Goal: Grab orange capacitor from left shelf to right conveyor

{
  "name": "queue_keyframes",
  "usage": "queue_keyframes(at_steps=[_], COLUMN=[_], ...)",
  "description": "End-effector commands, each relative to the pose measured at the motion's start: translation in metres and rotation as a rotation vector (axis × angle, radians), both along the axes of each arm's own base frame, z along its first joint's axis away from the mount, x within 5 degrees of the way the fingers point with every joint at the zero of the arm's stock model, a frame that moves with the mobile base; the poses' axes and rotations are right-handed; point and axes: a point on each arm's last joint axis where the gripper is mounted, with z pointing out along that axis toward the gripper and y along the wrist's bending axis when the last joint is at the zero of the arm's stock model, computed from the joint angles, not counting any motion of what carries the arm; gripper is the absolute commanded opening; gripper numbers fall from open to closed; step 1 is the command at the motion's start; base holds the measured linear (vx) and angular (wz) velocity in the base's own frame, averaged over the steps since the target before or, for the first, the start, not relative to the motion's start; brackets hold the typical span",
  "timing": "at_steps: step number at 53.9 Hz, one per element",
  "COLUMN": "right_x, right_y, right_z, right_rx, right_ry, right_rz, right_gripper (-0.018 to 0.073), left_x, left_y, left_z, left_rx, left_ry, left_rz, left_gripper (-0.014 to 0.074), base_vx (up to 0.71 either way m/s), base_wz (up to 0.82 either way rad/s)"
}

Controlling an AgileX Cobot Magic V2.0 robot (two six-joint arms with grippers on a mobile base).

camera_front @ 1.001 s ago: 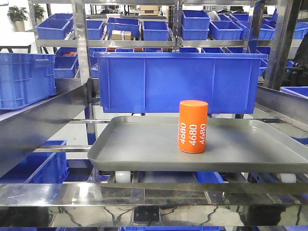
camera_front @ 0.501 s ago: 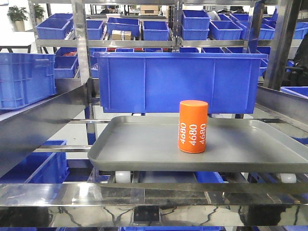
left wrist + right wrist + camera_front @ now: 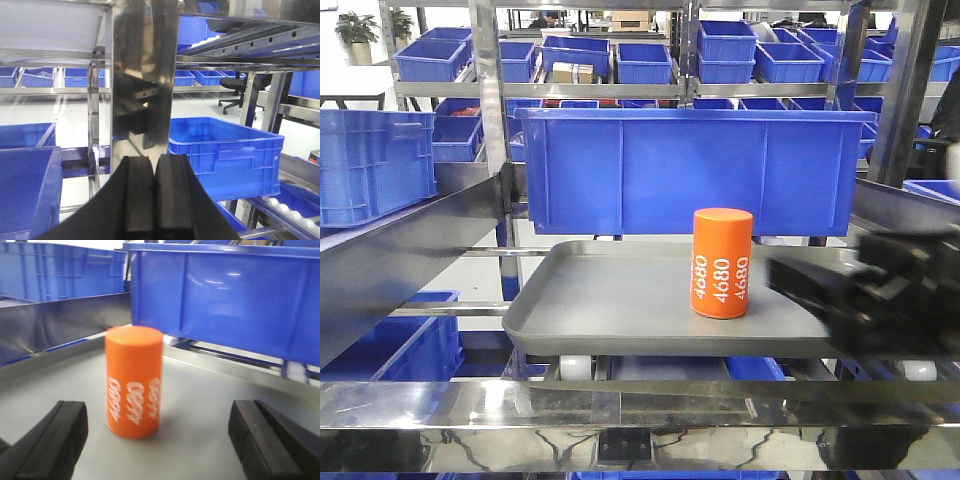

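Capacitor (image 3: 721,264) stands upright on the grey tray (image 3: 610,300), facing the right gripper (image 3: 157,427), whose jaws are spread wide; left gripper (image 3: 154,200) sits clenched before a steel post (image 3: 145,75).

The left gripper (image 3: 155,172) is holding its jaws fully closed, the two black fingers (image 3: 137,200) pressing flat against each other with nothing between them. The right gripper (image 3: 157,415) is holding its jaws wide apart, both fingers pointing forward and level. In the front-facing view the right arm (image 3: 905,295) is showing as a dark blur at the right edge, pointing left.
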Motion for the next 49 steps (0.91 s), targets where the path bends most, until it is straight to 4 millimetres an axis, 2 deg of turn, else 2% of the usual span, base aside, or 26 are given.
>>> queue_keyframes(at_steps=[1, 23, 39, 43, 49], right_x=[0.007, 0.054, 0.089, 0.091, 0.09], right_y=[0.002, 0.028, 0.043, 0.043, 0.043], right_z=[0.025, 0.025, 0.008, 0.006, 0.008], right_rx=[0.038, 0.062, 0.085, 0.09, 0.061], right_ry=[-0.085, -0.008, 0.036, 0.037, 0.01], right_rz=[-0.013, 0.073, 0.095, 0.091, 0.099], right_gripper=[0.0608, 0.0593, 0.058, 0.0513, 0.0244], left_x=[-0.002, -0.002, -0.002, -0.002, -0.002], left_y=[0.001, 0.001, 0.001, 0.001, 0.001], left_z=[0.018, 0.018, 0.018, 0.018, 0.018], left_rx=[-0.037, -0.037, -0.037, -0.037, -0.037], left_ry=[-0.111, -0.111, -0.111, -0.111, -0.111], left_rz=[-0.005, -0.005, -0.005, -0.005, -0.005], left_gripper=[-0.0006, -0.0006, -0.0006, -0.0006, -0.0006], base_vx=[0.0, 0.0, 0.0, 0.0, 0.0], base_wz=[0.0, 0.0, 0.0, 0.0, 0.0])
